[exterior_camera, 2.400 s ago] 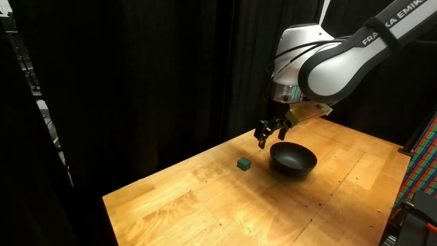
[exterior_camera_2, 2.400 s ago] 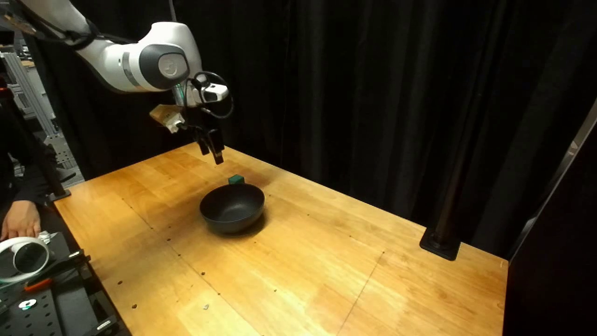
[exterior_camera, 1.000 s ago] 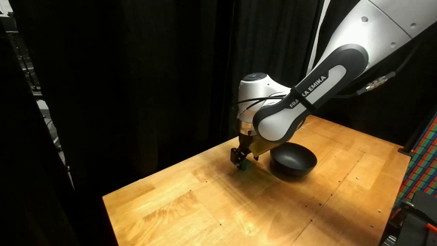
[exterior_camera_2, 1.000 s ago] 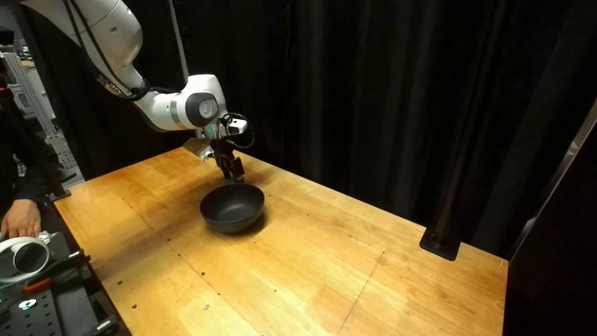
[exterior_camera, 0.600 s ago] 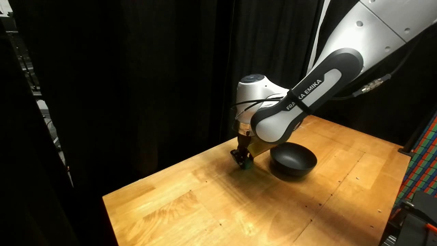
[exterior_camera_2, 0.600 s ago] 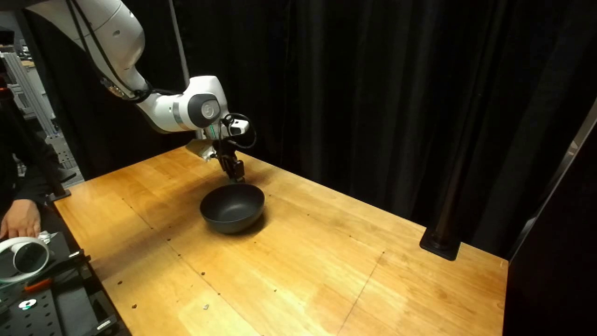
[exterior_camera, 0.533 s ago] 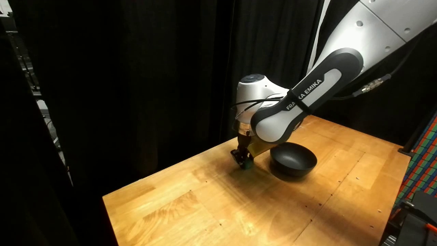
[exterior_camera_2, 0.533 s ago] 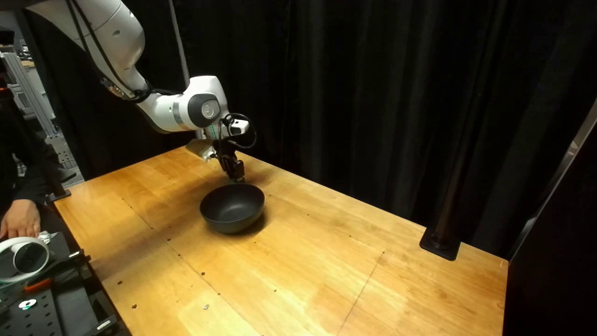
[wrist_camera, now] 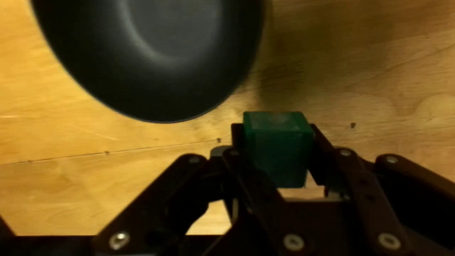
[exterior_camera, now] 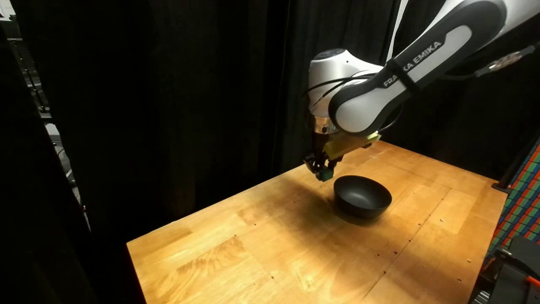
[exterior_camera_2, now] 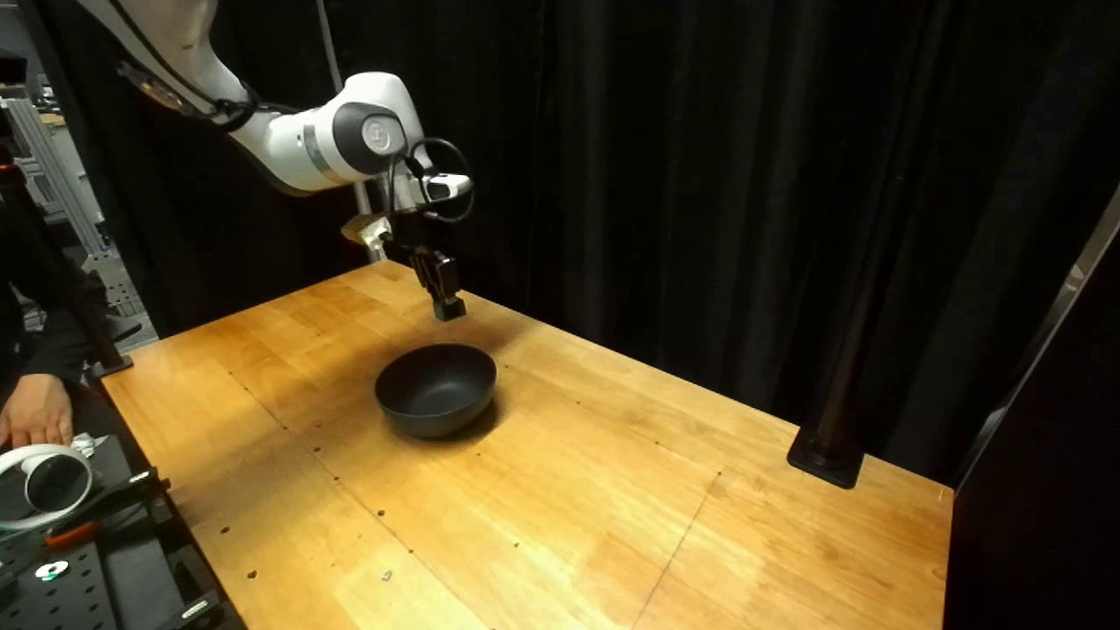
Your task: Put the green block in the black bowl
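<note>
The green block (wrist_camera: 279,153), a small dark green cube, is pinched between both fingers of my gripper (exterior_camera: 325,169). In both exterior views the block (exterior_camera_2: 450,310) hangs in the air above the wooden table. Just beside it, on the table, stands the round black bowl (exterior_camera: 362,195), upright with nothing visible inside. The wrist view has the bowl (wrist_camera: 153,71) at the upper left, its near rim a short way from the block and off to its left. The block's side faces are partly covered by the finger pads (wrist_camera: 237,137).
The wooden table (exterior_camera: 291,257) carries a black post base (exterior_camera_2: 825,459) near its back edge. A black curtain (exterior_camera_2: 665,175) hangs along the back. A person's hand (exterior_camera_2: 39,409) and a white ring-shaped device (exterior_camera_2: 44,451) lie off the table's side.
My gripper came down around the block on the table and shut on it. Since half a second ago it has risen, carrying the block with it. The bowl has stayed put.
</note>
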You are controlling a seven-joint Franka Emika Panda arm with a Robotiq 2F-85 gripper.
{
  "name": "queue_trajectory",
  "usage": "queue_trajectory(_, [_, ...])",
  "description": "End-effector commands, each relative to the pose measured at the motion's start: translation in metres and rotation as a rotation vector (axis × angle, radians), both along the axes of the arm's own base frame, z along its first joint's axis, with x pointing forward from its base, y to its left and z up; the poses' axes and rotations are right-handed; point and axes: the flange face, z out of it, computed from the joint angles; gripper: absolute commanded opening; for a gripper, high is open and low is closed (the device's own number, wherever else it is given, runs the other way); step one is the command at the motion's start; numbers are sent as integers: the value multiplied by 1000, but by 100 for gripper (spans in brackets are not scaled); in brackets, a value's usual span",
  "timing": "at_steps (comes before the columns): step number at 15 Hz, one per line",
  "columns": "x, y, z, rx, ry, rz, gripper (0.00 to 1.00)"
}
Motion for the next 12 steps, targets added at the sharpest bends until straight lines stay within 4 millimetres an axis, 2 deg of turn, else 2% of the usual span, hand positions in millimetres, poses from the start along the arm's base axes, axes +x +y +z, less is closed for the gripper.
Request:
queue_trajectory(1, [-28, -41, 47, -38, -4, -102, 19])
queue_trajectory(2, [-33, -51, 51, -52, -4, -126, 20])
queue_trajectory(3, [-37, -59, 55, -43, -6, -148, 68])
queue_trajectory(4, [-41, -66, 60, -43, -7, -169, 69])
queue_trajectory(5, [-45, -71, 66, -39, -12, -177, 74])
queue_trajectory(8, [-63, -81, 96, -33, -19, -191, 97])
queue_trajectory(9, [-71, -83, 111, -14, -8, -186, 100])
queue_trajectory(12, [-103, -83, 160, 96, 66, -145, 100])
